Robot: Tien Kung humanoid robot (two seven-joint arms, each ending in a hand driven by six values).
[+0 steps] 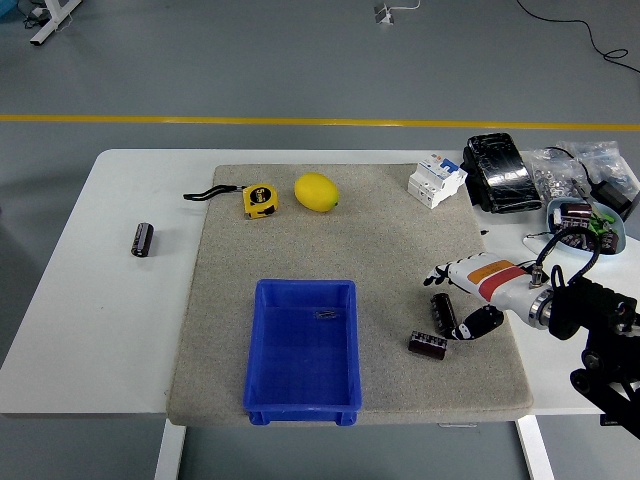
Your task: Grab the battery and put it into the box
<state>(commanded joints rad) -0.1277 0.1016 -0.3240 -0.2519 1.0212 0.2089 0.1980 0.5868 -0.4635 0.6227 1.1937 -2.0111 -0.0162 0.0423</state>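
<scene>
head view: battery (443, 312) stands between the right hand's (468, 296) spread fingers (440, 277) and thumb.

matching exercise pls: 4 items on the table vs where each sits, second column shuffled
Items:
1. lemon
2. blue box
3. lone battery
4. tape measure

Places:
A. bare white table, left of the mat
B. mat's front half, near the table's near edge
C. mat's far edge, directly left of the lemon
D. mat's far edge, right of the tape measure

Pairs: 1-D, 2-B, 3-A, 4-C
</scene>
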